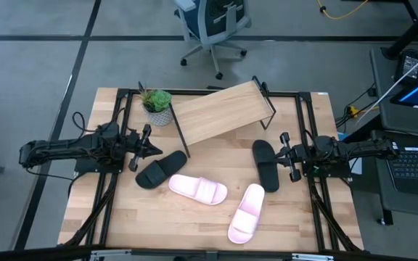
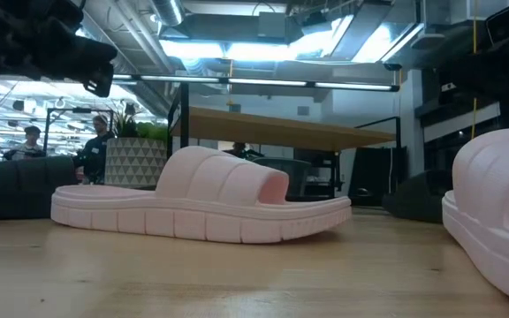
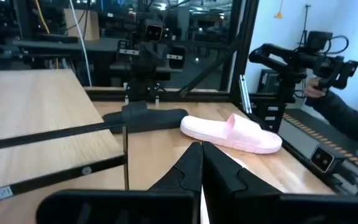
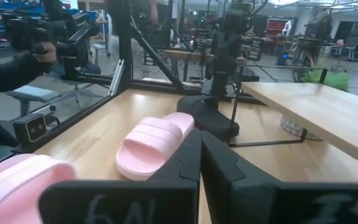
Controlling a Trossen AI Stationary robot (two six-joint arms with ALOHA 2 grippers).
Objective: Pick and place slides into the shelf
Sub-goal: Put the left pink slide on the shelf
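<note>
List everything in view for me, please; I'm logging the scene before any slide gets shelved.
Pale pink slides: two, one at table centre, one nearer the front edge.
Black slides: two, one by the left gripper, one by the right gripper.
Shelf: one, light wood on black wire frame, rear centre, nothing on it.
Potted plant: one, green in a patterned pot, beside the shelf's left end.
Table: one, light wood.
Office chair: one, on the floor behind.
Left gripper: jaws shut, left side.
Right gripper: jaws shut, right side.
</note>
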